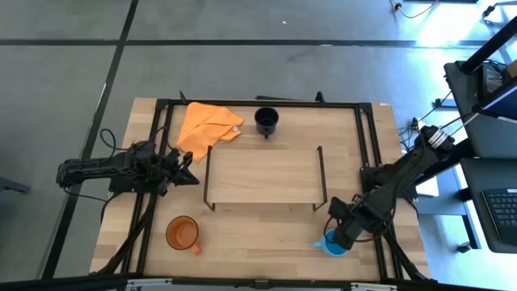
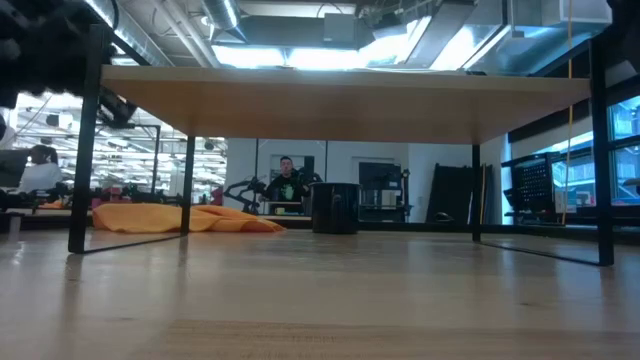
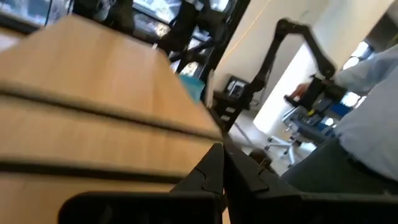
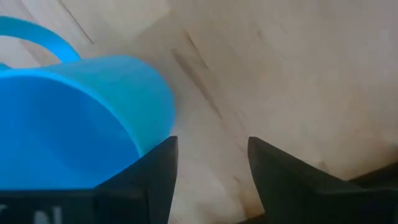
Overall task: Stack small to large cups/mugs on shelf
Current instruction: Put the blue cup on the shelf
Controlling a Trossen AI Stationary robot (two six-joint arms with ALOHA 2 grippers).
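The shelf (image 1: 265, 176), a light-wood board on thin black end frames, stands mid-table and also shows in the low view (image 2: 340, 100). The black mug (image 1: 266, 121) stands upright behind it. The orange mug (image 1: 182, 233) stands upright at the near left. The light blue mug (image 1: 329, 244) is at the near right, partly hidden under my right gripper (image 1: 338, 234). That gripper is open (image 4: 211, 174), and the mug (image 4: 93, 112) lies beside one finger, not between the two. My left gripper (image 1: 192, 178) is shut and empty just left of the shelf. My right gripper's one finger (image 4: 160, 171) stands right against the light blue mug's rim (image 4: 144, 140), coming almost straight down from above. I cannot tell whether it touches the mug. The other finger is over bare tabletop.
An orange cloth (image 1: 208, 128) lies at the far left, beside the black mug. A black frame (image 1: 365, 129) runs around the tabletop. A person (image 2: 287, 178) sits in the room beyond the table. Bare wood lies in front of the shelf between the orange and blue mugs.
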